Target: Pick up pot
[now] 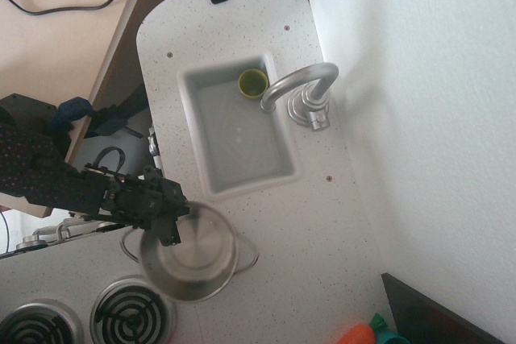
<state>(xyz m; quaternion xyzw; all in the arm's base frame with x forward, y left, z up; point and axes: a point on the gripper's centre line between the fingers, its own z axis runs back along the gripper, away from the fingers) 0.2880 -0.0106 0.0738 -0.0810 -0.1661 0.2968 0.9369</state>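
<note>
The shiny steel pot [193, 254] with two thin loop handles is on the speckled counter, between the sink and the stove burner. It looks blurred. My black gripper [169, 221] comes in from the left and sits on the pot's left rim, fingers closed over the rim edge. One handle [250, 257] shows on the pot's right; the left handle is partly behind the gripper.
A white sink [282, 168] holds a small yellow-green cup [252, 82] in its far corner, next to a metal faucet [300, 88]. Two coil burners [127, 312] lie at the bottom left. An orange and teal toy [369, 333] sits at the bottom right.
</note>
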